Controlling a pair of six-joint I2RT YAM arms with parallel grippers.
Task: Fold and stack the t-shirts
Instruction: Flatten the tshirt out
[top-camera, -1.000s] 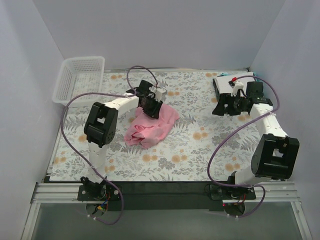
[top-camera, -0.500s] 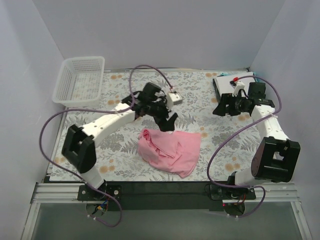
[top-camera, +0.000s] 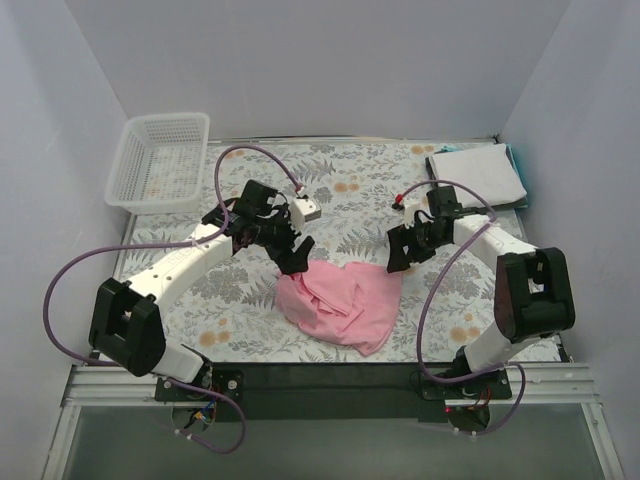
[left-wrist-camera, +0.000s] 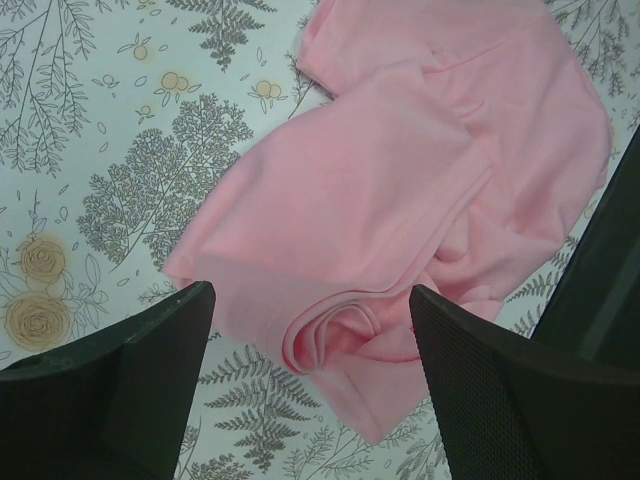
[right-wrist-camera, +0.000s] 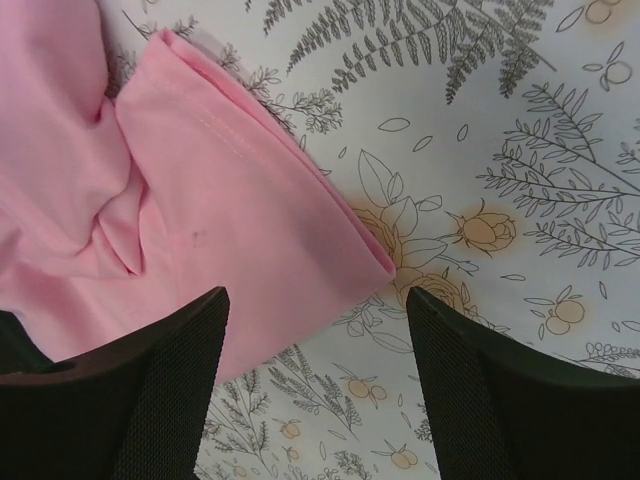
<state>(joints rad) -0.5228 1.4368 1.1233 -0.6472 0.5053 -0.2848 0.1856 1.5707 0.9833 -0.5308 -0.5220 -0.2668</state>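
The pink t-shirt (top-camera: 340, 305) lies crumpled on the floral tablecloth near the front middle. My left gripper (top-camera: 296, 256) is open and empty, hovering over the shirt's upper left corner; the shirt's rolled fold (left-wrist-camera: 340, 330) lies between its fingers in the left wrist view. My right gripper (top-camera: 398, 250) is open and empty over the shirt's upper right corner (right-wrist-camera: 300, 250). A stack of folded t-shirts (top-camera: 480, 172), white with teal edges, sits at the back right.
A white mesh basket (top-camera: 160, 158) stands at the back left corner. White walls close in the left, back and right. The tablecloth (top-camera: 370, 190) covers the table to its front edge, by the arm bases.
The pink shirt shifted and now lies crumpled near the front. The left gripper rose above its left corner. The right arm swung from the folded stack to the shirt's right corner.
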